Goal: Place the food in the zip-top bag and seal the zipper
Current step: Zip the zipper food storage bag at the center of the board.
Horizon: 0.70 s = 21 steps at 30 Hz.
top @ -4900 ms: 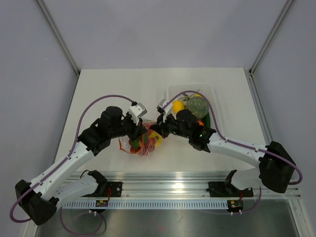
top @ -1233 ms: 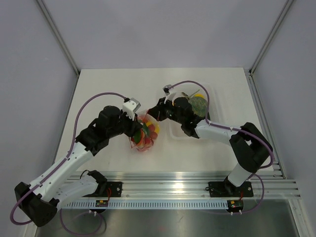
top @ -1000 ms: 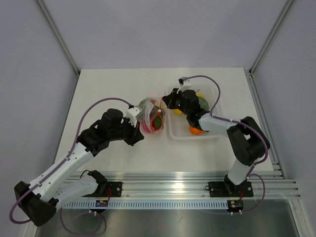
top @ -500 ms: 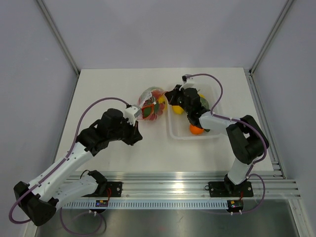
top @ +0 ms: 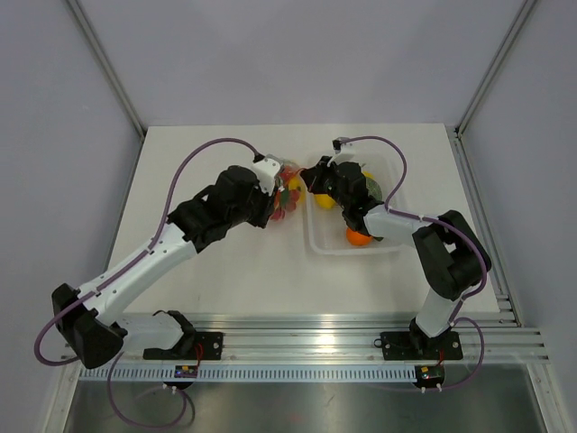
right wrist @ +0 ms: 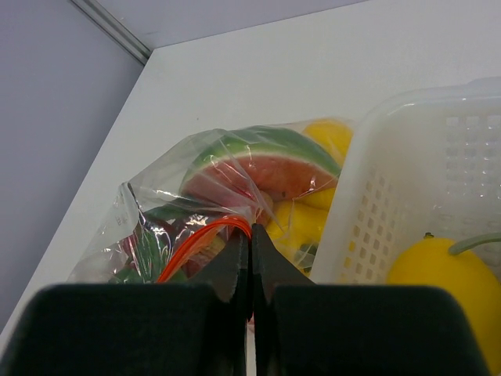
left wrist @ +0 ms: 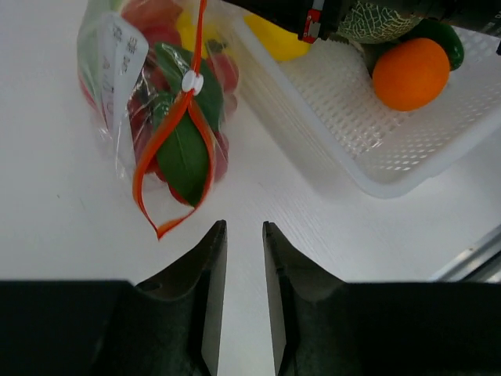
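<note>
The clear zip-top bag (top: 288, 192) lies against the left wall of the white tray (top: 317, 247), filled with food: a watermelon slice (right wrist: 262, 168), lemons, red pieces and green leaves. Its red-orange zipper (left wrist: 167, 131) hangs in a loop with a white slider (left wrist: 192, 81). My right gripper (right wrist: 251, 229) is shut on the zipper strip (right wrist: 205, 235) at the bag's mouth, also seen from above (top: 309, 178). My left gripper (left wrist: 244, 225) is slightly open and empty, over bare table just below the bag (left wrist: 156, 102); in the top view (top: 273, 189) it is at the bag's left side.
The tray (left wrist: 407, 157) holds an orange (left wrist: 411, 73), a netted melon (left wrist: 376, 19), a dark green piece and a lemon (right wrist: 438, 274). Its left wall (right wrist: 391, 188) stands right beside the bag. Grey walls close in the white table at the back and sides.
Both arms carried the bag from mid-table up to the tray's left wall. In the last half second my left arm, already clear of the bag, reached up-right beside it.
</note>
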Each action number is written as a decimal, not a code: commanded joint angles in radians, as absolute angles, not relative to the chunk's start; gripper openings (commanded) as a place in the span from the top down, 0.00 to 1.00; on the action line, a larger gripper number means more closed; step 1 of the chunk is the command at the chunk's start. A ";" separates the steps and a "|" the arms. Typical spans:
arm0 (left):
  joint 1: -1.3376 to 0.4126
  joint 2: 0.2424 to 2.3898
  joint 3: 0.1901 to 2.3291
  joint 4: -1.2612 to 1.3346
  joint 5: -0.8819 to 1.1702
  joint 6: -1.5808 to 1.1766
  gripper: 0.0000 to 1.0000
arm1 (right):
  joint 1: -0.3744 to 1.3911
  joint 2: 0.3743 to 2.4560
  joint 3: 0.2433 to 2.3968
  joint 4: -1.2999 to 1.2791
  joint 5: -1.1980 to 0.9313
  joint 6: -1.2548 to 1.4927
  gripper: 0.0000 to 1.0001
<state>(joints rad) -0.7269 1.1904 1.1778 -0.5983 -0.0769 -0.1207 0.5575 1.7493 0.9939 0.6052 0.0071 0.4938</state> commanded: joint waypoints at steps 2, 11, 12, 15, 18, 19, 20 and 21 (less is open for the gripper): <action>-0.761 1.307 1.221 -0.511 -0.212 0.066 0.72 | 0.561 1.710 1.006 0.661 0.005 0.500 1.00; -0.787 1.400 1.293 -0.463 -0.287 0.150 0.62 | 0.551 1.707 0.989 0.649 -0.023 0.489 1.00; -0.787 1.420 1.313 -0.488 -0.294 0.137 0.62 | 0.549 1.707 0.986 0.650 -0.029 0.494 1.00; -0.790 1.476 1.374 -0.543 -0.324 0.085 0.58 | 0.546 1.710 0.985 0.644 -0.049 0.494 1.00; -0.790 1.508 1.400 -0.561 -0.307 0.060 0.58 | 0.540 1.710 0.989 0.624 -0.058 0.488 1.00; -0.792 1.517 1.402 -0.564 -0.307 0.057 0.58 | 0.538 1.709 0.989 0.620 -0.058 0.488 1.00; -0.792 1.529 1.407 -0.568 -0.307 0.055 0.58 | 0.538 1.707 0.991 0.617 -0.058 0.488 1.00; -0.793 1.535 1.407 -0.572 -0.314 0.061 0.58 | 0.538 1.709 0.996 0.609 -0.060 0.488 1.00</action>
<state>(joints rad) -0.7860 1.5158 1.3624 -0.5529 -0.2802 0.0803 0.5468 1.7481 0.9833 0.5976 -0.0441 0.4938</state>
